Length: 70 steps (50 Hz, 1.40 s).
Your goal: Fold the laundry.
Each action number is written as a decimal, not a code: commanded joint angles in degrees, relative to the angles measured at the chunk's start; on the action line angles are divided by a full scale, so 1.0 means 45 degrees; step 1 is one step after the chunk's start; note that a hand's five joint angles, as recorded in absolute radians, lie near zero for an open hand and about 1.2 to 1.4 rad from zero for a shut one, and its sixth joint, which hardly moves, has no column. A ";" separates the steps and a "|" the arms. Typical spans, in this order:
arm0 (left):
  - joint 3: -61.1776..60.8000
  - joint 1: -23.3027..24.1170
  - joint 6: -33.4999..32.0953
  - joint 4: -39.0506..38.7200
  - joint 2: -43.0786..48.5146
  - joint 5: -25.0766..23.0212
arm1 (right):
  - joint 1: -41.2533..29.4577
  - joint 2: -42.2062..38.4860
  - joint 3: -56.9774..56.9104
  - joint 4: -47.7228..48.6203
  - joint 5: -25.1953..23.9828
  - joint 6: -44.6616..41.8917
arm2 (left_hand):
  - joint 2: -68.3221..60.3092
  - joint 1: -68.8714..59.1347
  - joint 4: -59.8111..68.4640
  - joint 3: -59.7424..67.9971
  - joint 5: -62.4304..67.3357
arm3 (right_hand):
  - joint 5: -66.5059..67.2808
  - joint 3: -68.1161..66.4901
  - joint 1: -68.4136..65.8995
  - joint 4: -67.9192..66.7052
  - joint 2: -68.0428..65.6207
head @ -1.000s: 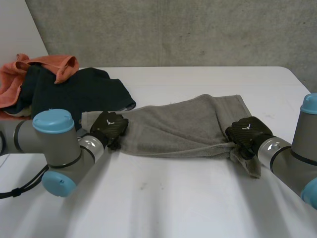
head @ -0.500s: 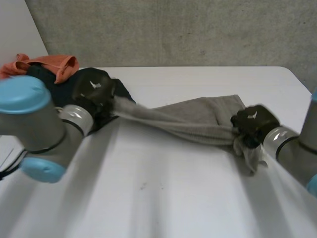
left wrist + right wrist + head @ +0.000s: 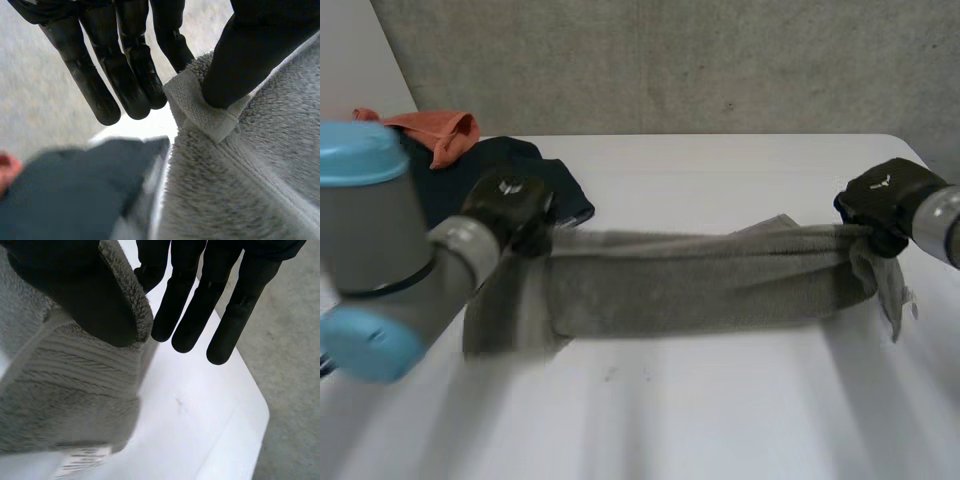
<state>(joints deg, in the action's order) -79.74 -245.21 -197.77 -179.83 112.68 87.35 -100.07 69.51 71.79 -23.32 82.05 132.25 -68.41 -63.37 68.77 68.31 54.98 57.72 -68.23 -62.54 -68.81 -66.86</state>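
A grey towel [image 3: 690, 285] hangs stretched between my two hands above the white table [image 3: 720, 400]. My left hand [image 3: 510, 205] holds its left corner. In the left wrist view the thumb [image 3: 240, 65] pinches the towel's hemmed corner [image 3: 200, 107] against a finger. My right hand [image 3: 885, 200] holds the right corner, and a loose end with a label [image 3: 82, 460] dangles below it. In the right wrist view the thumb [image 3: 75, 295] presses the towel's edge [image 3: 65, 390] against a finger, while the other fingers [image 3: 220, 315] stay straight.
A dark blue garment [image 3: 495, 175] lies at the table's back left, just behind my left hand, with an orange cloth [image 3: 435, 130] on top of it. The dark blue garment [image 3: 70, 190] lies below my left hand. The table's right corner [image 3: 260, 415] is near my right hand.
Both hands have lifted the towel off the table and pulled it taut. The right hand rose up and to the right; the left hand rose and shut on its corner.
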 commanded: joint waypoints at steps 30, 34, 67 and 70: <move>-0.0403 0.0564 0.0140 -0.3729 0.2285 0.0746 | -0.0027 -0.3200 0.1195 0.5495 -0.2667 0.1550 | -0.2574 -0.3697 0.2496 0.2598 0.3338 | 0.2729 -0.2615 -0.3881 -0.2486 -0.2920; -0.1146 0.0545 0.0159 -0.3709 0.1818 0.0746 | 0.0128 -0.3377 0.1488 0.5318 -0.2490 0.1490 | -0.2574 -0.3697 0.2496 0.2598 0.3338 | 0.2483 -0.2369 -0.3635 -0.2240 -0.2674; -0.1811 0.0525 0.1116 -0.3709 -0.0840 0.0649 | 0.2278 -0.3239 0.2799 0.5220 -0.2451 0.8406 | -0.2574 -0.3697 0.2496 0.2598 0.3338 | -0.7463 0.7576 0.6311 0.7706 0.7271; -0.1694 0.0545 0.1116 -0.3709 -0.0937 0.0649 | 0.1889 -0.4000 0.2175 0.5240 -0.2451 0.8229 | -0.2574 -0.3697 0.2496 0.2598 0.3338 | -0.7315 0.7428 0.6162 0.7557 0.7123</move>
<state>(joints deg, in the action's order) -88.26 -242.88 -192.91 -196.54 108.97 90.27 -89.86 56.37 85.55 0.12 71.09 171.11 -68.74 -64.59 68.78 68.45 56.70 20.10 -31.73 -33.24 -31.71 -31.71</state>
